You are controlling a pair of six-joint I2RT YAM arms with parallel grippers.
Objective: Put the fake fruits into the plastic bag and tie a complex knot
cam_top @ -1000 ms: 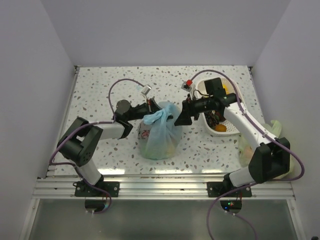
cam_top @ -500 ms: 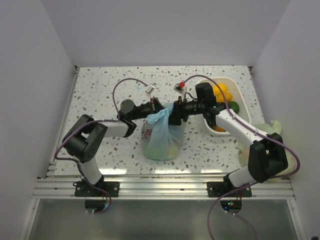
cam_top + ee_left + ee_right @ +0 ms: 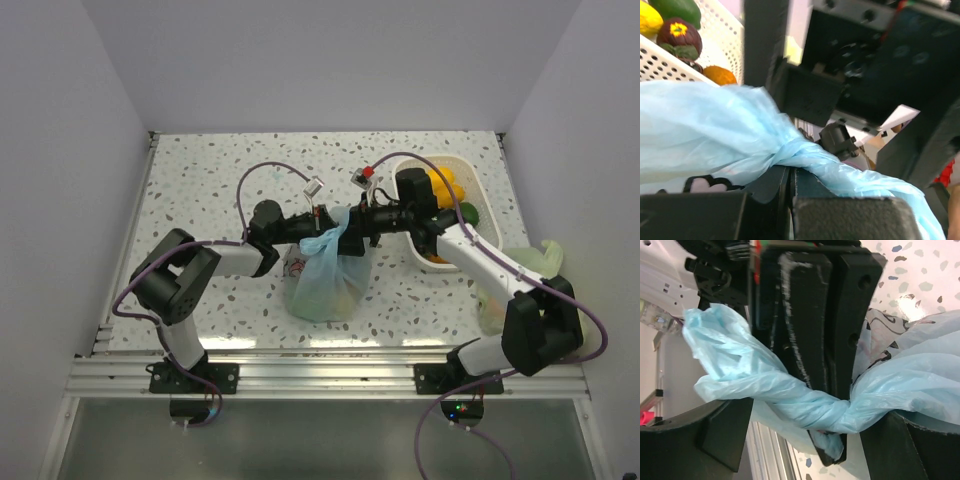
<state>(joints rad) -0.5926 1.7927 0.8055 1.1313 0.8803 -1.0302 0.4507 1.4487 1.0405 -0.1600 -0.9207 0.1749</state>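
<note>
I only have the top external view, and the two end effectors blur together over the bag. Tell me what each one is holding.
Observer: In the left wrist view, the left end effector is shut on a twisted handle strip of the plastic bag.
Operator: Now the right one.
Observer: In the right wrist view, the right end effector has its fingers wide apart. A twisted blue strip crosses between them and is not clamped.
Operator: Report any fruit outside the bag.
Observer: The left wrist view shows a dark purple fruit lying in the white basket.
</note>
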